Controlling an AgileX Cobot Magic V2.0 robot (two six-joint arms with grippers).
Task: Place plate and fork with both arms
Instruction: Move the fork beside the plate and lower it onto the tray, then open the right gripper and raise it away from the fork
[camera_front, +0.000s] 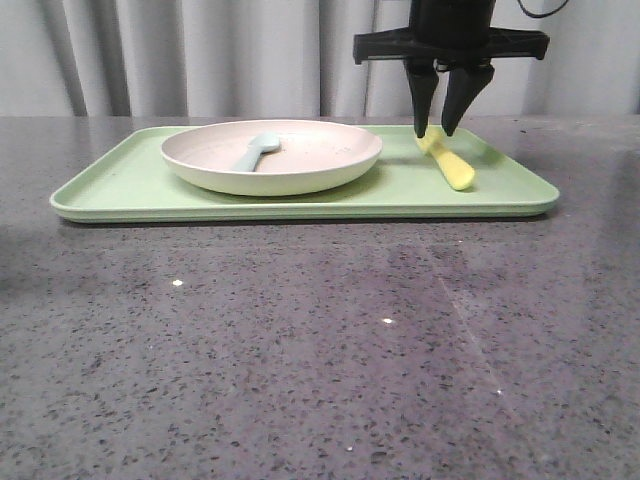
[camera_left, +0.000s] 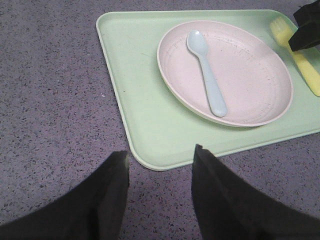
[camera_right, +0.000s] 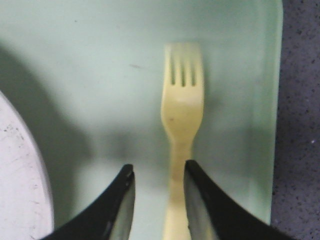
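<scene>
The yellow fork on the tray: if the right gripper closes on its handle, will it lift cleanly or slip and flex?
The fork looks like thick moulded plastic, so probably stiff and light. Its smooth, narrow neck sits between the right gripper fingers, so it may pivot or slide. Lying flat on the tray, it shouldn't roll.

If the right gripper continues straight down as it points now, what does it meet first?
Most likely the fork: the right gripper points down with its open fingers on either side of the handle, on the tray.
</scene>
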